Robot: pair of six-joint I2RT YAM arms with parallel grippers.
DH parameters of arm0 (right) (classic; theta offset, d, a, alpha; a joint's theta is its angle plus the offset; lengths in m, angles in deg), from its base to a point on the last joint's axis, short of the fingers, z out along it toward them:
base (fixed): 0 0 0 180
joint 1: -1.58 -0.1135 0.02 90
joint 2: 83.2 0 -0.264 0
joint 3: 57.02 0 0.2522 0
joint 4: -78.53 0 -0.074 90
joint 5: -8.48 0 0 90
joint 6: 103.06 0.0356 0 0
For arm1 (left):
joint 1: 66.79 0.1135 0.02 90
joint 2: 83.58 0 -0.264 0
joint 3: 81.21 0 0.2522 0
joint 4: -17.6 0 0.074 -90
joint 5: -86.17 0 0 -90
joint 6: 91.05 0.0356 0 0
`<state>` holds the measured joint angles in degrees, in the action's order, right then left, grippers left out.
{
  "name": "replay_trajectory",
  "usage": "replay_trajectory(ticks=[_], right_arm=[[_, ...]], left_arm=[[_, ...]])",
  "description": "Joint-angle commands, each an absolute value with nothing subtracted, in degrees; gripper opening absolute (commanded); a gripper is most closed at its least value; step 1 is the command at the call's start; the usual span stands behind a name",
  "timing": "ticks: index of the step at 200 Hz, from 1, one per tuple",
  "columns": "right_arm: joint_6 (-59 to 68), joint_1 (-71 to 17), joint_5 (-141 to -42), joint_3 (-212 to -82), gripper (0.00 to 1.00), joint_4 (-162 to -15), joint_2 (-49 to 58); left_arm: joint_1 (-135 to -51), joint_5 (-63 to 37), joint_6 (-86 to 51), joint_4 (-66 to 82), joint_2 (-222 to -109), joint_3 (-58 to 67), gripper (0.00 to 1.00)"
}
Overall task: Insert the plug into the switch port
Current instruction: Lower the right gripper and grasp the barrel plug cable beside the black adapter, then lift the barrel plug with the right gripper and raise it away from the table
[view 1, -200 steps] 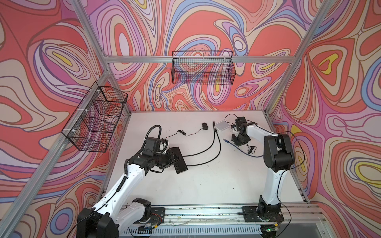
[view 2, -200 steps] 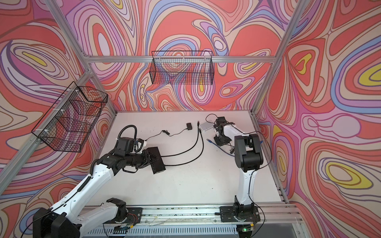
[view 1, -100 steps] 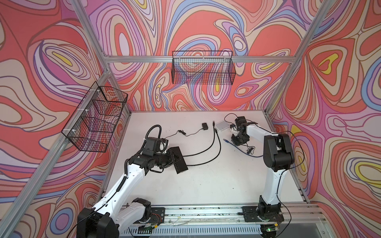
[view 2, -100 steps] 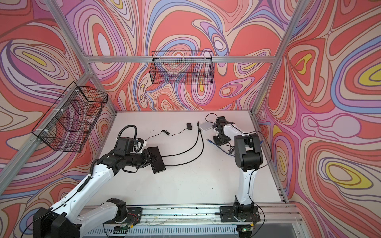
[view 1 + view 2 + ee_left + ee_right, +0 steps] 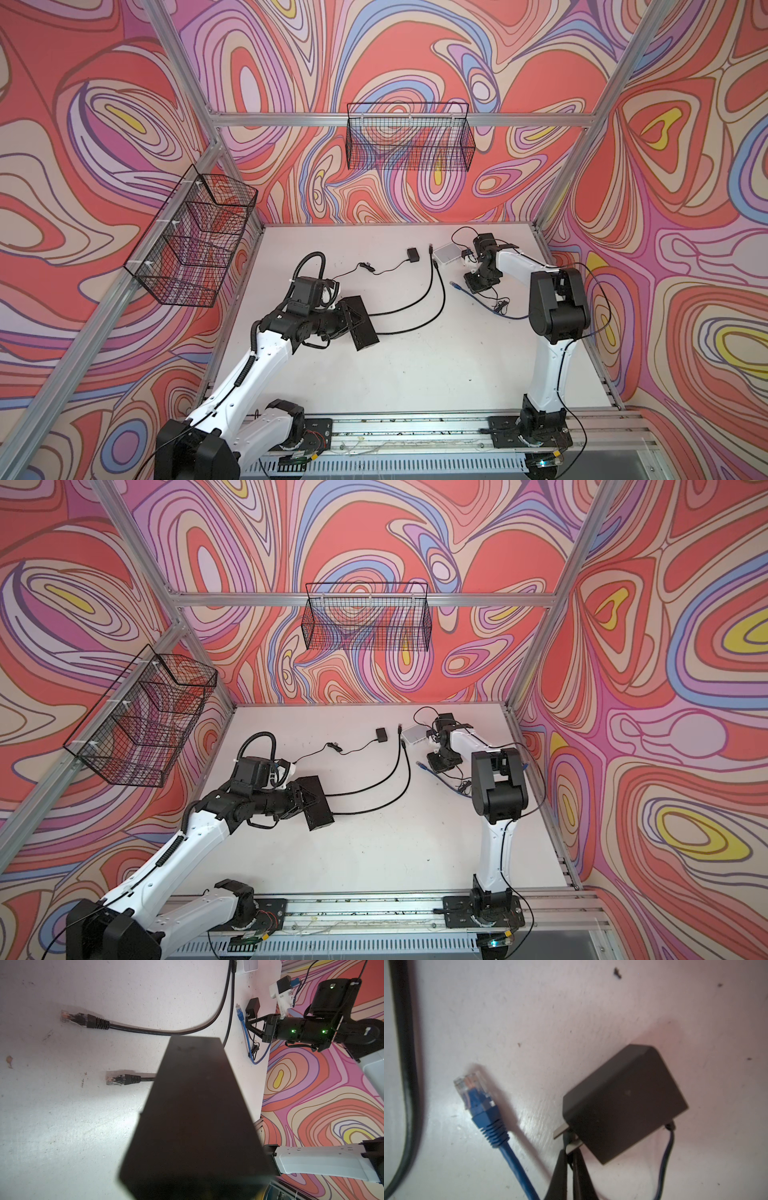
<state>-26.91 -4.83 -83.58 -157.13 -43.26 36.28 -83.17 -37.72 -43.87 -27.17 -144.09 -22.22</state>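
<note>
My left gripper (image 5: 341,316) is shut on the switch (image 5: 360,318), a long black box held off the table; the box (image 5: 193,1122) hides the jaws in the left wrist view. Two black-cable plugs (image 5: 71,1018) (image 5: 114,1080) lie on the table beside it. A clear plug on a blue cable (image 5: 475,1093) (image 5: 455,285) lies at the back right. Right beside it my right gripper (image 5: 570,1154) (image 5: 473,283) is shut, its tips touching a metal prong of a black power adapter (image 5: 623,1101). No port shows.
A white box (image 5: 448,253) sits at the back, with another small black adapter (image 5: 413,254) and its thin cord to its left. Two black cables (image 5: 432,299) curve across the table's middle. Wire baskets hang on the back wall (image 5: 409,141) and left wall (image 5: 195,237).
The right gripper's jaws have closed at the adapter's prong. The right arm has moved slightly, and the left gripper still holds the switch.
</note>
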Motion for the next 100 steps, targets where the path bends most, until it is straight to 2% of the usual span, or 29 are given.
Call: replay_trajectory(ticks=[1,100], right_arm=[[-26.5,-4.9,-86.0,-156.1,0.0,-42.9,38.8],[-23.1,-5.0,-90.1,-157.0,0.0,-42.2,18.7]], left_arm=[[-82.7,-38.4,-43.4,-26.4,-144.0,-20.6,0.14],[-82.7,-40.2,-45.7,-22.7,-144.7,-20.8,0.13]])
